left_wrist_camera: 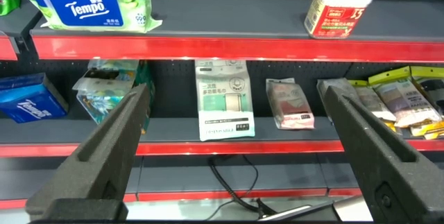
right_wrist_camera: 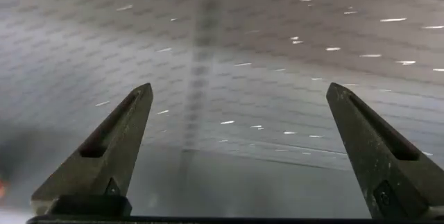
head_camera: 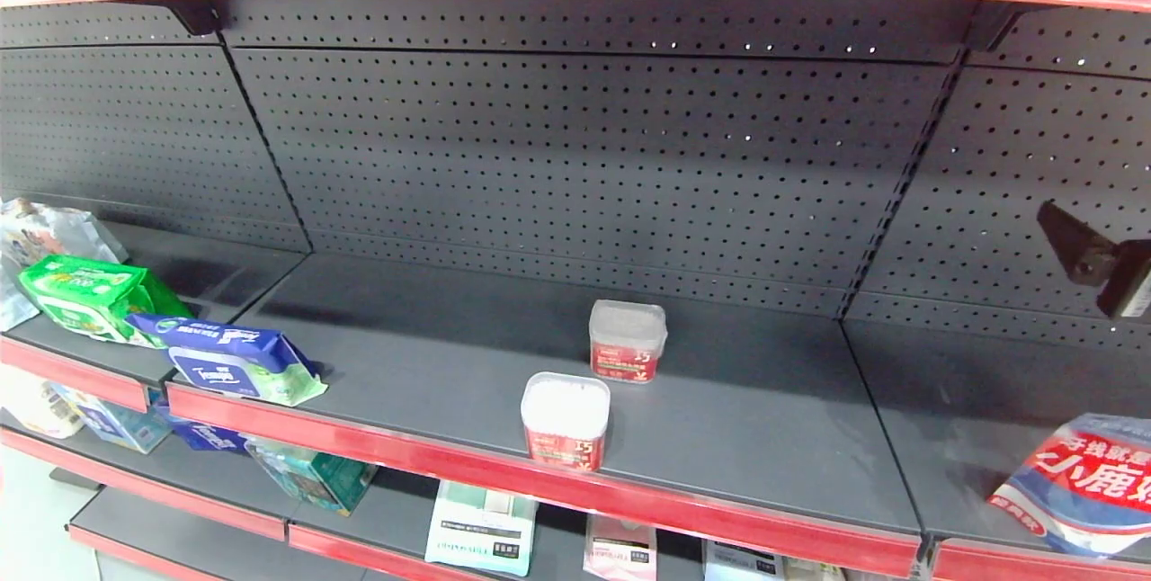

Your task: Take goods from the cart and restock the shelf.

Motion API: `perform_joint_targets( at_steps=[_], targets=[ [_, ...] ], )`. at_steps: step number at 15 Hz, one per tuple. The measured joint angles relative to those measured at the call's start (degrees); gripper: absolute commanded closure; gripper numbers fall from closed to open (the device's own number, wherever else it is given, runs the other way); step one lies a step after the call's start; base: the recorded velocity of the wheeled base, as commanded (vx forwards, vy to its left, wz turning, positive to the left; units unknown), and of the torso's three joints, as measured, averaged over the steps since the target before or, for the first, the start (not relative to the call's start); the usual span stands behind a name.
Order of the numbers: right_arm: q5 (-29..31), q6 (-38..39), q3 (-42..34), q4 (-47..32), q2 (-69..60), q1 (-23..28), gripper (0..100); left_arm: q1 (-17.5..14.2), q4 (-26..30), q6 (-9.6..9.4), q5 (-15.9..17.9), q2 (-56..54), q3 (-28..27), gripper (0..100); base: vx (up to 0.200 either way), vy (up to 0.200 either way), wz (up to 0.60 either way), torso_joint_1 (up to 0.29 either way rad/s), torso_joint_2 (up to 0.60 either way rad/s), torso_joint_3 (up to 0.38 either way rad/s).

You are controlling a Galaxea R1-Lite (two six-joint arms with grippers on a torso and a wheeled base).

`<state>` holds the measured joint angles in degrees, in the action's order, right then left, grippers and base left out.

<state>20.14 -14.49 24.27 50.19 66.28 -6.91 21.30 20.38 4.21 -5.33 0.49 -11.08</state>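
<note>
While both pincers are being held spread and empty, the left pincer (left_wrist_camera: 234, 89) before the lower tiers (left_wrist_camera: 229, 148) and the right pincer (right_wrist_camera: 239, 85) facing the pegboard (right_wrist_camera: 277, 44), the shelf (head_camera: 432, 338) is being restocked, one red-labelled tub (head_camera: 565, 419) sitting near its front edge and another farther back. Another item from the cart is likely being called for next; label print is being left unread.

A shop, dark metal shelves (head_camera: 737, 419) with red front strips (head_camera: 378, 453), perforated back panel (head_camera: 584, 158), packaged wipes (head_camera: 229, 365), lidded tubs (head_camera: 565, 419), more packets (left_wrist_camera: 223, 98) one tier down.
</note>
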Motion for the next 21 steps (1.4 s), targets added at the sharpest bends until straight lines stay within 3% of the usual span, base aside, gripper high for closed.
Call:
perform_joint_targets(
  at_steps=[5, 9, 12, 14, 17, 21],
  targets=[
    [-0.2, -1.5, -1.6, -12.7, -11.8, 4.6, 0, 1.0, 0.0, 0.06, 0.1, 0.2, 0.0, 0, 0.0, 0.0, 0.0, 0.0, 0.0, 0.0],
    [-0.1, -1.4, -1.7, -33.8, -26.2, 5.8, 0, 1.9, 0.0, -0.05, -0.6, 0.2, 0.0, 0, 0.0, 0.0, 0.0, 0.0, 0.0, 0.0],
    [-0.1, -1.2, -1.7, -50.0, -37.9, 6.2, 0, 1.8, -0.4, -0.9, -3.7, 0.9, -0.9, 0, 0.0, 0.0, 0.0, 0.0, 0.0, 0.0],
    [-0.1, -1.2, -2.8, -53.7, -43.8, 6.3, 0, 1.7, -4.1, 0.13, -5.4, 4.6, -2.9, 0, 0.0, 0.0, 0.0, 0.0, 0.0, 0.0],
    [-0.3, -1.2, -7.7, -55.3, -51.6, 6.0, 0, 1.5, -14.8, 3.34, -9.9, 17.5, -7.2, 0, 0.0, 0.0, 0.0, 0.0, 0.0, 0.0],
    [-2.6, 3.3, -15.1, -55.1, -60.0, 5.4, 0, -2.8, -24.6, 5.61, -14.0, 38.7, -12.6, 0, 0.0, 0.0, 0.0, 0.0, 0.0, 0.0]
  ],
)
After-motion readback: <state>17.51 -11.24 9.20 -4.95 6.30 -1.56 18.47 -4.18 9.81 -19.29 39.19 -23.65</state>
